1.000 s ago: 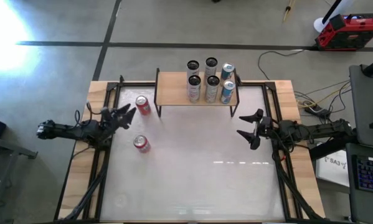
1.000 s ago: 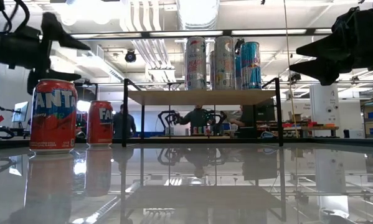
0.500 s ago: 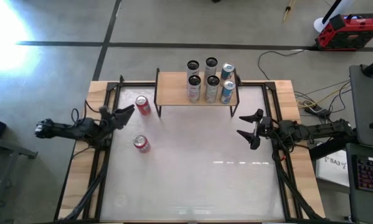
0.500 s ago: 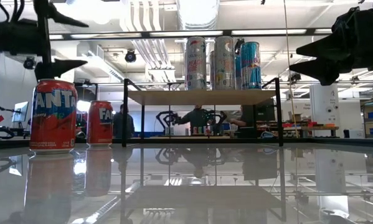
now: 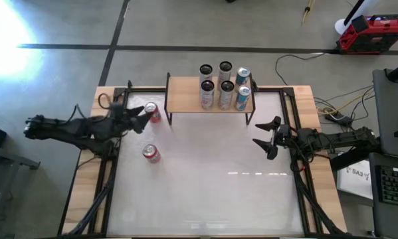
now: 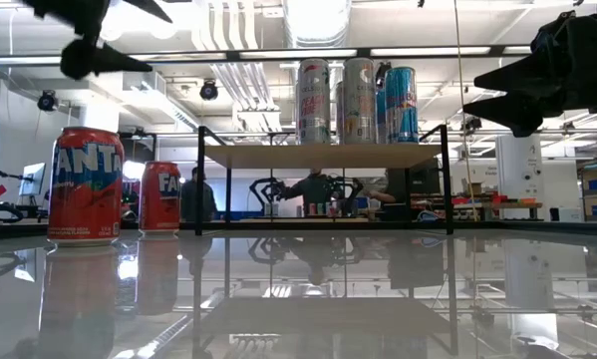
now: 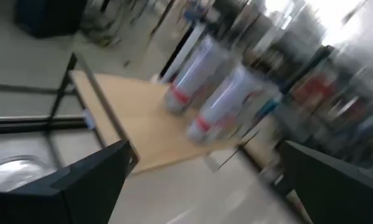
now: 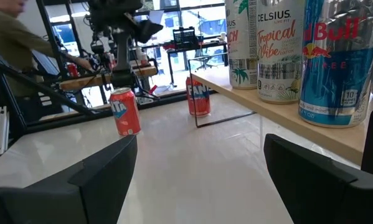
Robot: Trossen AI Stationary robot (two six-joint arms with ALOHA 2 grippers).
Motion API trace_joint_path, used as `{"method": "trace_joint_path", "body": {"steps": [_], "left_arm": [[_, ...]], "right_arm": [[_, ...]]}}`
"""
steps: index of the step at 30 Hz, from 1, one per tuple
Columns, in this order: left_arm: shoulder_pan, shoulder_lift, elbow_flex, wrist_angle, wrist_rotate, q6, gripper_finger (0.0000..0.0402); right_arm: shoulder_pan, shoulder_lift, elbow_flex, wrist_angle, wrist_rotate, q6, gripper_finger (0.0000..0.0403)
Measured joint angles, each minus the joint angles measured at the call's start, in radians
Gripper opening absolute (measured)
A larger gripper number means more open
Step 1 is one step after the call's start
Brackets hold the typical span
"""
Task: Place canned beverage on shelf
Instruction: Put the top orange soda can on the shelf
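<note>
While the left gripper (image 5: 140, 117) hangs wide open and empty high up nearer the near can, it should move over the far can and come down straight with one finger on each side of the can, then close. This can stands on the table just beside the shelf (image 5: 185, 98). The near can (image 5: 151, 154) reads "Fanta". On the shelf, tall cans (image 8: 279, 46) read "Celsius Tropical Vibe" and "Red Bull". The right gripper (image 5: 268, 138) waits at the right, mostly open and empty.
</note>
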Motion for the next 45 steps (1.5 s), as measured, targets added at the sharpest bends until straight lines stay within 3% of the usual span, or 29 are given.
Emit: {"method": "trace_joint_path", "body": {"steps": [4, 9, 14, 18, 24, 34, 40, 45], "left_arm": [[0.001, 0.153, 0.230, -0.363, 0.036, -0.083, 0.0398], [0.016, 0.367, 0.501, -0.841, 0.098, -0.359, 0.0398], [0.077, 0.529, 0.663, -1.093, 0.221, -0.514, 0.0398], [0.164, 0.585, 0.718, -1.150, 0.363, -0.499, 0.0398], [0.342, 0.623, 0.705, -1.147, 0.542, -0.439, 0.0398], [0.678, 0.808, 0.718, -1.119, 0.819, -0.231, 0.0398], [0.772, 0.905, 0.755, -1.120, 0.883, -0.210, 0.0398], [0.809, 0.936, 0.810, -1.121, 0.890, -0.376, 0.0398]], "right_arm": [[0.000, 0.000, 0.000, 0.000, 0.000, 0.000, 0.0334], [0.000, 0.000, 0.000, 0.000, 0.000, 0.000, 0.0334], [0.000, 0.000, 0.000, 0.000, 0.000, 0.000, 0.0334], [0.000, 0.000, 0.000, 0.000, 0.000, 0.000, 0.0334], [0.000, 0.000, 0.000, 0.000, 0.000, 0.000, 0.0334], [0.000, 0.000, 0.000, 0.000, 0.000, 0.000, 0.0334], [0.000, 0.000, 0.000, 0.000, 0.000, 0.000, 0.0334], [0.000, 0.000, 0.000, 0.000, 0.000, 0.000, 0.0334]]}}
